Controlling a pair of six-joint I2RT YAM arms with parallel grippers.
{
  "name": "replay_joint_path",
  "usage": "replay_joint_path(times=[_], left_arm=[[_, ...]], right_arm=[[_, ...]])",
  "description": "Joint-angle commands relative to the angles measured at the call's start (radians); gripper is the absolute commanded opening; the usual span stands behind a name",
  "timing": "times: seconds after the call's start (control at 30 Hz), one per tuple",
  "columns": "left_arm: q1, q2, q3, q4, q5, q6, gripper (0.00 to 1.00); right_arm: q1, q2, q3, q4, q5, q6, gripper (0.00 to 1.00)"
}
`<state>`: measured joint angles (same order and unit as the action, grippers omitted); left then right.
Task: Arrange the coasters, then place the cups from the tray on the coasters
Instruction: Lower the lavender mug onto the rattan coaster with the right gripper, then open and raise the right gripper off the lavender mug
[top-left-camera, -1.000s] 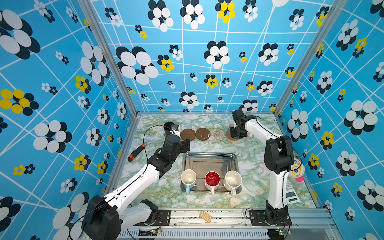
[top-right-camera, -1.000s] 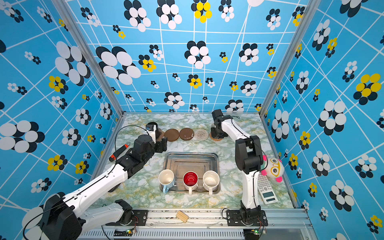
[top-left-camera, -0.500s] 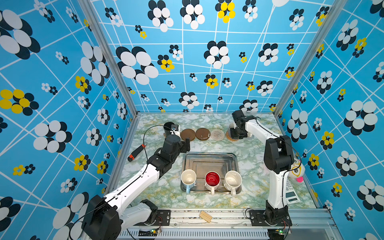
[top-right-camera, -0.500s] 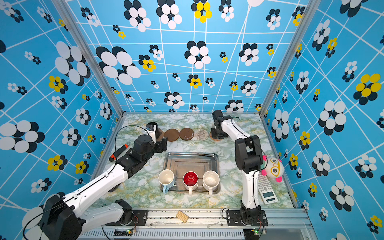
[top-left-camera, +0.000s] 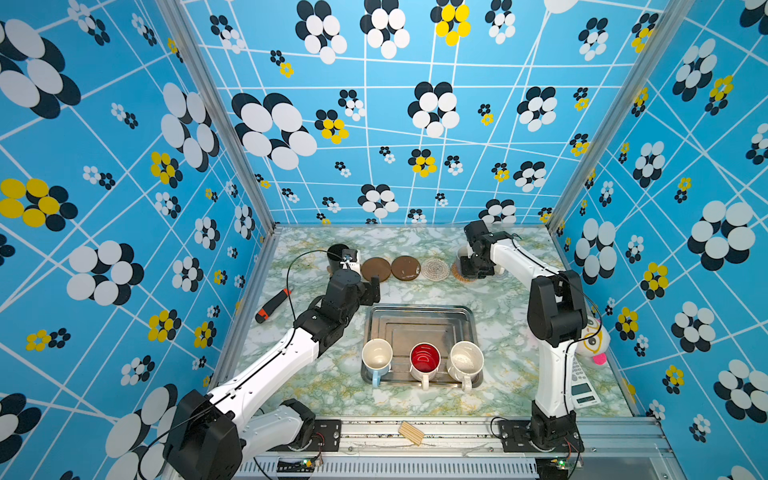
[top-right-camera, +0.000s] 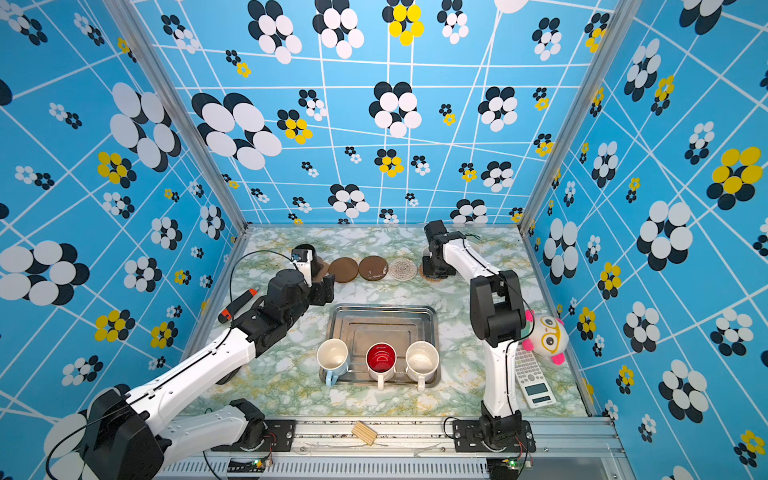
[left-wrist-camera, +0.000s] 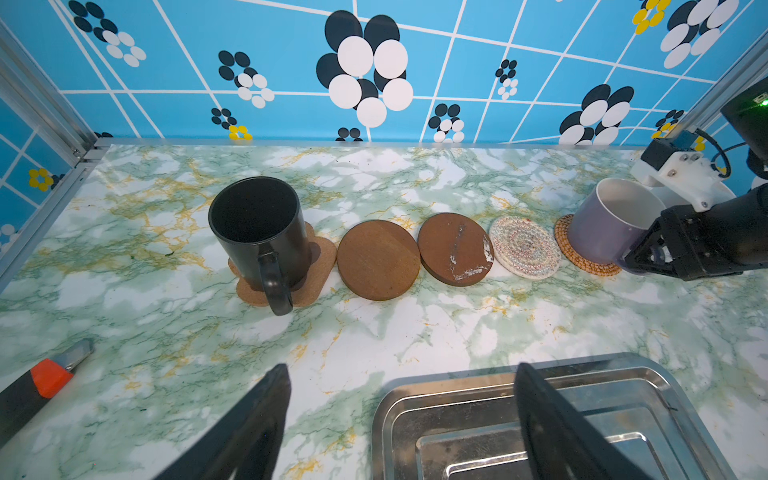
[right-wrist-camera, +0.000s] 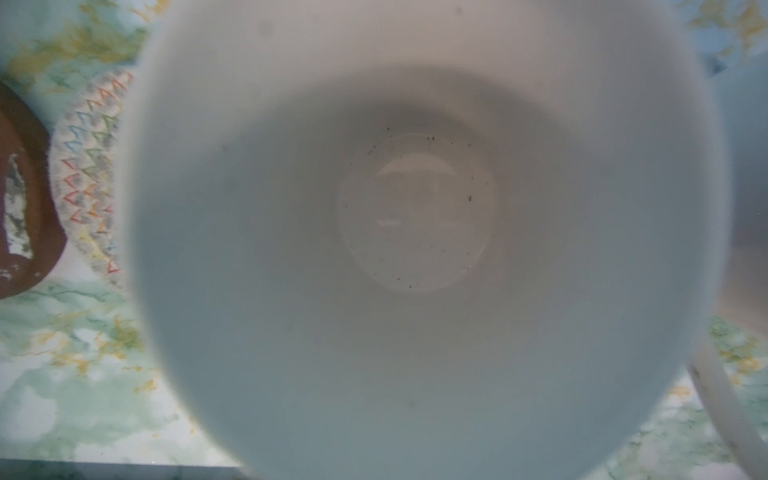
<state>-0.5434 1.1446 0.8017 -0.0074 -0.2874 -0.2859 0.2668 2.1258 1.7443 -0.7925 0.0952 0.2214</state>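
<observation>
Placement: right gripper (left-wrist-camera: 648, 253) clamps lavender mug (left-wrist-camera: 602, 232) on rattan coaster (left-wrist-camera: 579, 259); centre it before release; left gripper (left-wrist-camera: 401, 374) gapes empty beside tray (left-wrist-camera: 582, 368).

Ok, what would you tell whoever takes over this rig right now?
Left gripper: open, empty, between black mug and tray.
Right gripper: shut on lavender mug, set on rattan coaster.
Done: black mug on paw-shaped coaster.
To do: release lavender mug; light blue mug, red-lined mug, speckled mug go from tray to the two brown discs and woven spiral coaster.
</observation>
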Motion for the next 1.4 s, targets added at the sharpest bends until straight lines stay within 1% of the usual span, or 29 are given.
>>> replay_joint_path(times=[0.0,0.53,0.67,0.73,0.9,1.37], left_arm=[[0.007,0.001,0.021,-0.008,-0.001,0.014,0.85],[0.007,-0.002,0.021,-0.013,0.001,0.015,0.85],[0.007,-0.005,0.021,-0.014,0.002,0.015,0.85],[0.007,-0.008,0.021,-0.014,0.001,0.015,0.85],[0.007,-0.010,0.016,-0.011,0.001,0.016,0.85],[0.006,-0.050,-0.001,-0.011,0.002,0.016,0.85]], right_arm=[[-0.007,-0.005,0.001,0.032,0.003,0.013,0.00],[-0.008,-0.007,-0.009,0.030,0.002,0.019,0.01],[-0.008,-0.007,-0.011,0.030,0.000,0.021,0.07],[-0.008,-0.009,-0.011,0.030,-0.001,0.022,0.13],[-0.008,-0.014,-0.013,0.026,0.000,0.024,0.22],[-0.008,-0.070,-0.051,0.025,0.012,0.036,0.45]])
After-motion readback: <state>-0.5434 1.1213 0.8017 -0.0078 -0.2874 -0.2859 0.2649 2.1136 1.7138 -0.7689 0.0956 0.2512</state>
